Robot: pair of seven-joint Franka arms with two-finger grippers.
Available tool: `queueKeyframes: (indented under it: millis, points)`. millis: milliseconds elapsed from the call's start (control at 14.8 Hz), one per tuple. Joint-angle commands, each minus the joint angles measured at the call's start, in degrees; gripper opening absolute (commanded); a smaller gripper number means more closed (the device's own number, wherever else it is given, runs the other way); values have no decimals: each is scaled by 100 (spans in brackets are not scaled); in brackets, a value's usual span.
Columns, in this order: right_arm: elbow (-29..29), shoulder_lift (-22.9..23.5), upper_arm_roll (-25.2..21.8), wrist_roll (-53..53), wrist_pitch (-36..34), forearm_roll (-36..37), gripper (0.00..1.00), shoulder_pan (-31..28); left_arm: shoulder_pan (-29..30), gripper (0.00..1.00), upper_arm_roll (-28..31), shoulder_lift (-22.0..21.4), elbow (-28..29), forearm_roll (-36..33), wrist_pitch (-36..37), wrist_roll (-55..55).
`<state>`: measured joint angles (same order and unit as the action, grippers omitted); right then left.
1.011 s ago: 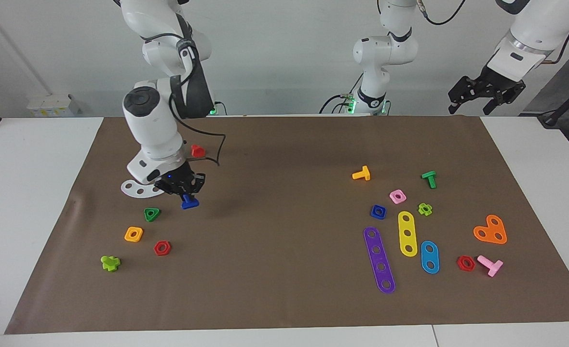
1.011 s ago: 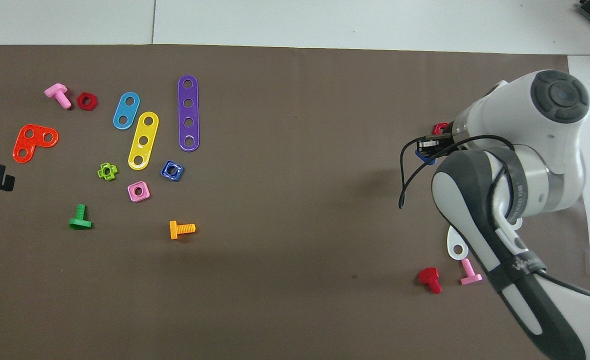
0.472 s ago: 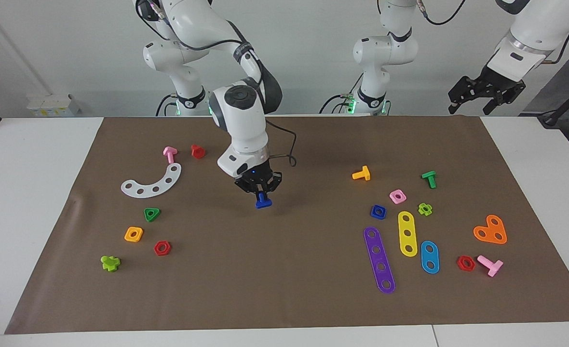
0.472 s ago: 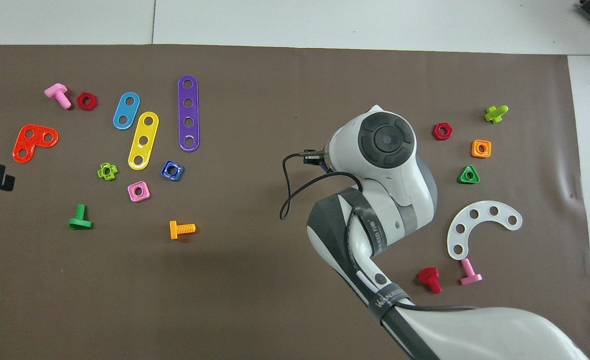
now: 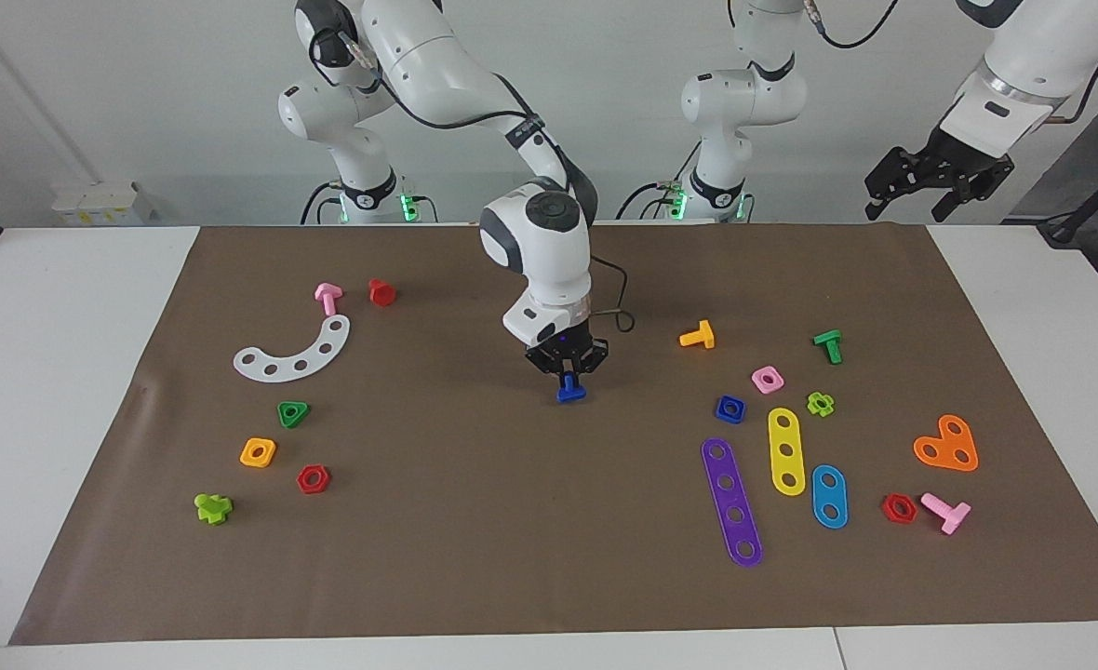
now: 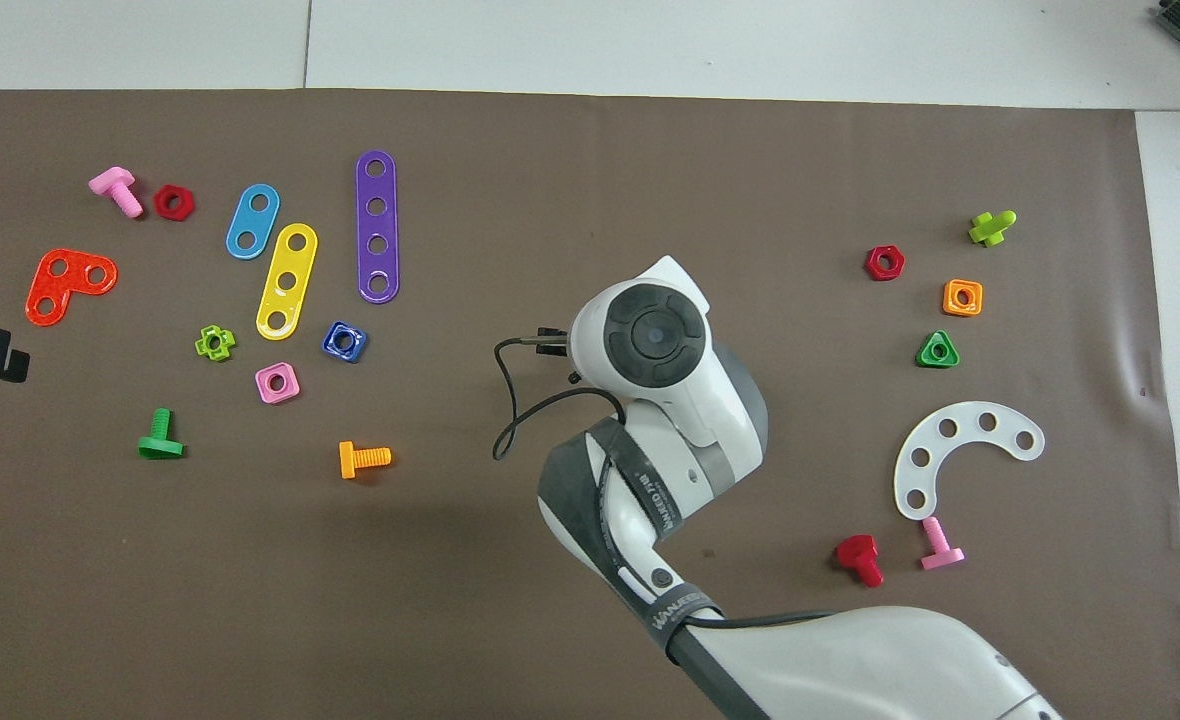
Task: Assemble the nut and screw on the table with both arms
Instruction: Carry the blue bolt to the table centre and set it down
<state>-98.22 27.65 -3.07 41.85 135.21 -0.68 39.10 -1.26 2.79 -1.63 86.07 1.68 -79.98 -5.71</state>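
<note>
My right gripper (image 5: 569, 379) is shut on the dark blue screw (image 5: 570, 393) and holds it by the stem, head down, just over the middle of the brown mat (image 5: 549, 577). In the overhead view the right arm's wrist (image 6: 655, 335) hides the screw. The dark blue square nut (image 5: 729, 408) lies on the mat toward the left arm's end, beside the pink square nut (image 5: 767, 379); it also shows in the overhead view (image 6: 344, 341). My left gripper (image 5: 937, 179) hangs open and empty, high over the mat's corner at its own end, and waits.
Around the blue nut lie an orange screw (image 5: 698, 335), a green screw (image 5: 828, 345), a purple strip (image 5: 731, 501) and a yellow strip (image 5: 786, 450). Toward the right arm's end lie a white curved strip (image 5: 296, 352), a green triangular nut (image 5: 293, 413) and an orange nut (image 5: 258, 452).
My right gripper has carried the blue screw from the right arm's end to the middle of the mat, toward the blue nut. The left arm has not moved.
</note>
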Motion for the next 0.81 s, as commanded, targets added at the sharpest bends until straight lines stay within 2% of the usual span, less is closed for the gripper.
queueKeyframes:
  millis: [0, 135, 202, 270, 337, 607, 742]
  points:
    - [-4, 12, -27, 95, 6, 121, 0, -60, 64, 100, -24, -170, 191, 95, -9, -36]
    - [-126, 3, -36, 104, 32, 121, 0, -60, 64, 100, -24, -170, 191, 95, -9, -36]
    - [-162, -6, -36, 104, 41, 121, 6, -60, 64, 100, -24, -170, 191, 96, -9, -36]
    - [-154, -6, -36, 130, 41, 121, 62, -60, 64, 100, -24, -170, 191, 96, -9, -36]
    - [-145, -6, -36, 209, 58, 130, 100, -51, 64, 100, -24, -170, 191, 87, -9, -36]
    - [-57, -32, -45, 314, 41, 121, 100, -51, 64, 100, -24, -170, 191, 87, -9, -36]
    - [-31, -390, -106, 394, -29, 121, 100, -139, 64, 100, -24, -170, 191, 87, -9, -36]
